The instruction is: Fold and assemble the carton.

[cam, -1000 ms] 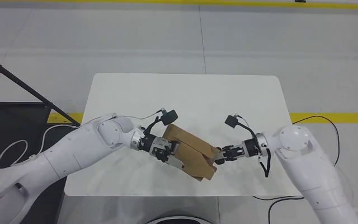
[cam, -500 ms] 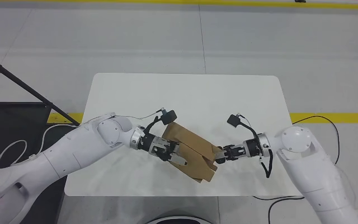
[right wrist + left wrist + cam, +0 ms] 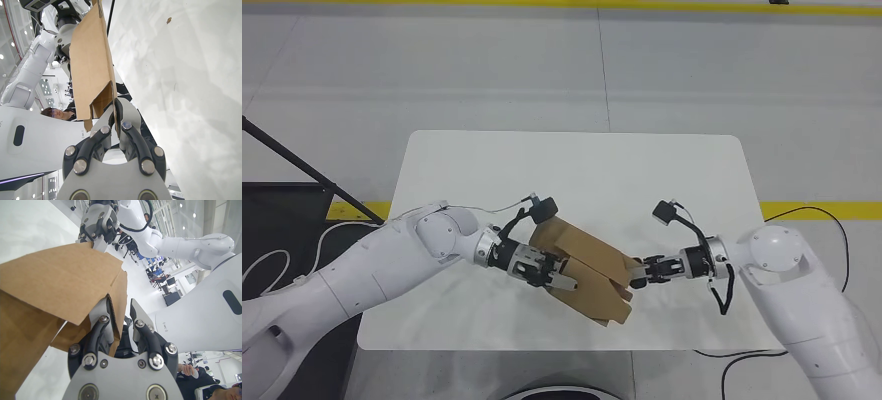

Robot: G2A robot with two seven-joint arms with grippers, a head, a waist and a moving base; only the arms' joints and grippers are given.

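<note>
White tbl point(image 3: 642, 170), top view: carton point(image 3: 587, 268) sat mid-width, well apart from the L, R and far edges but near the front edge on the robot's side. Its near-right corner came closest to that edge w/o reaching it. Widest stretch of tabletop lay betw carton and far edge. L and R of the carton, an arm came in at each end. Carton was brown, partly folded, long axis on a diagonal from far-left to near-right. Couldn't tell if it touched the tbl.

L gripper point(image 3: 562, 282) was at the carton's near-left side, against the long lower edge. In L wrist view a loose flap edge stood betw its fingers point(image 3: 97, 313). Flap lay against that finger, and the other finger stood apart from it w/ a visible gap. So jaws were partway apart, narrow, not pinching.

R gripper point(image 3: 634, 276) was at the carton's right end, touching it. In R wrist view the fingers point(image 3: 130, 111) were closed tight on a thin cardboard edge, no gap either side, w/ the carton stretching away toward the L arm. A small brown speck point(image 3: 168, 19) lay on the tbl off to the carton's side.
</note>
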